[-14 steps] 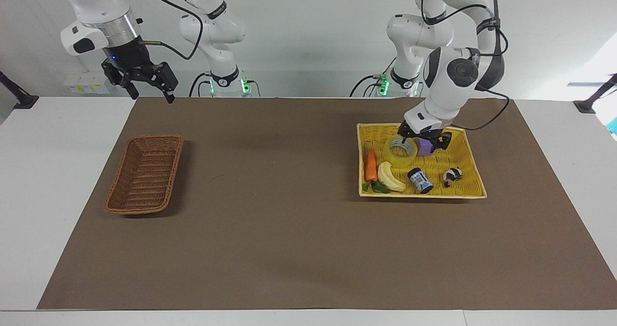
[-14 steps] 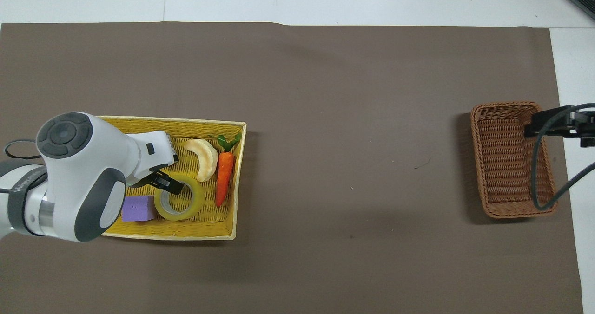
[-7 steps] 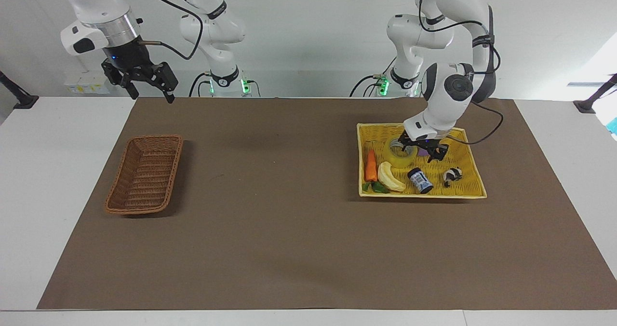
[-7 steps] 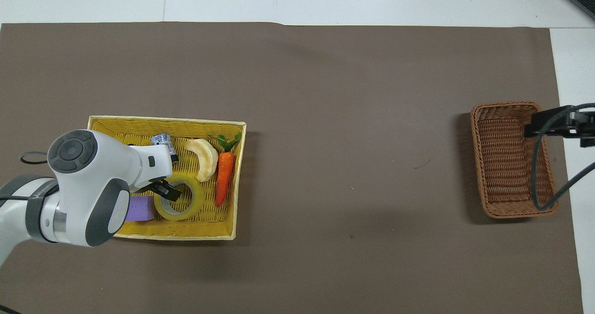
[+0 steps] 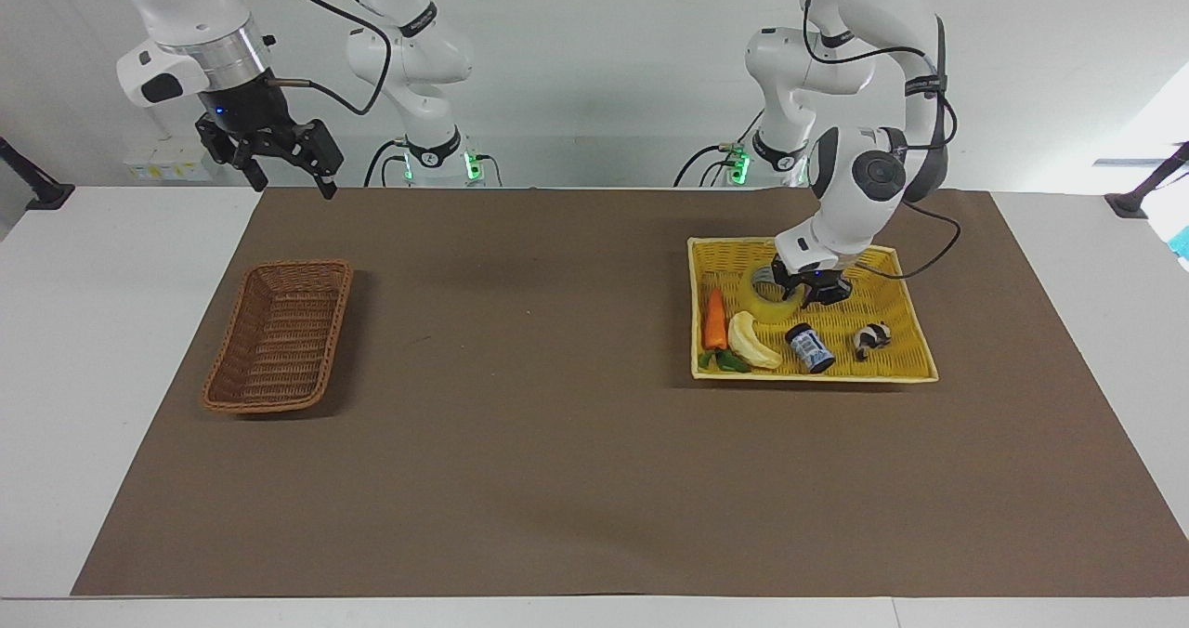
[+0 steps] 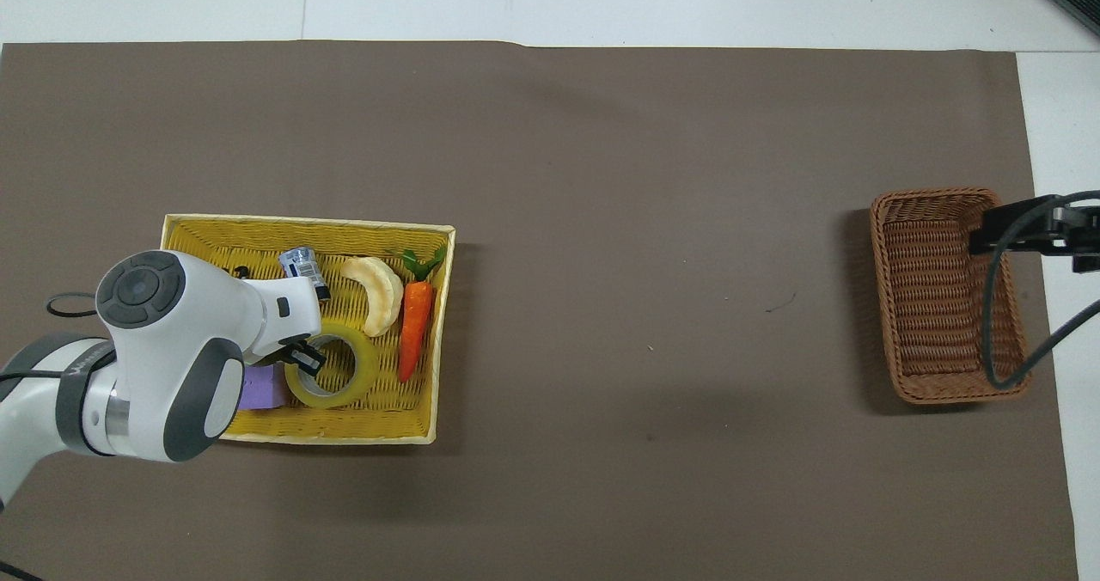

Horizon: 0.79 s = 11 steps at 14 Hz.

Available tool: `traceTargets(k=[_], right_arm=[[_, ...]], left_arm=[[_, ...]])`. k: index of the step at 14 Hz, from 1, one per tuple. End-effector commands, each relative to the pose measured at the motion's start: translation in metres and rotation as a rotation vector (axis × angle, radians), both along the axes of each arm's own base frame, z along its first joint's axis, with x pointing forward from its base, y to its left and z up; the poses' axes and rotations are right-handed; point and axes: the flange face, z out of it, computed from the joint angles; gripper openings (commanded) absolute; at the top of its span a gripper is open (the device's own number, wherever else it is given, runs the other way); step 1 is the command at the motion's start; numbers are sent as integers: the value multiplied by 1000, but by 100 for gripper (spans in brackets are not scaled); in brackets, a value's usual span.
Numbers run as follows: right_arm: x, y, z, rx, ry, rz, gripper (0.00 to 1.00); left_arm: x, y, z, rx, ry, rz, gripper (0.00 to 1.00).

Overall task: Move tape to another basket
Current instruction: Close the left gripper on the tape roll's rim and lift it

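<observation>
Bright, even overhead light; soft shadows beside both baskets; both views sharp, without glare.

High facing view, steep overhead view, both showing whole table (image 5: 594, 609).

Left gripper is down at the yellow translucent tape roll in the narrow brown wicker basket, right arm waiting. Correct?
Not quite. The yellow translucent tape roll lies in the wide bright yellow woven basket, not the narrow brown wicker basket, as the facing view shows. The left gripper is down at it; the right gripper waits.
</observation>
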Motion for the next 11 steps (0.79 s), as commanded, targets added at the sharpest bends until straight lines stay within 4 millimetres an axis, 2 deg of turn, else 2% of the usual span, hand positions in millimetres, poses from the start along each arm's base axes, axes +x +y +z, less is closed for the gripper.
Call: traceTargets(k=[1, 2, 3, 4, 6, 8, 11], right_arm=[[-4, -2, 1, 20, -13, -2, 100], [-4, -2, 1, 20, -13, -2, 100], [-4, -2, 1, 20, -13, -2, 100], [-4, -2, 1, 20, -13, -2, 100], [-4, -2, 1, 20, -13, -2, 100], [-4, -2, 1, 20, -13, -2, 100], [-4, -2, 1, 20, -13, -2, 100]], left_arm=[[-8, 1, -7, -5, -3, 42, 37], [-9, 0, -7, -3, 0, 43, 36], [-9, 0, -7, -3, 4, 46, 12], [-8, 2, -6, -1, 12, 53, 0], [2, 1, 7, 13, 82, 63, 0], [20, 1, 41, 12, 123, 75, 0], [35, 8, 83, -18, 120, 132, 0]])
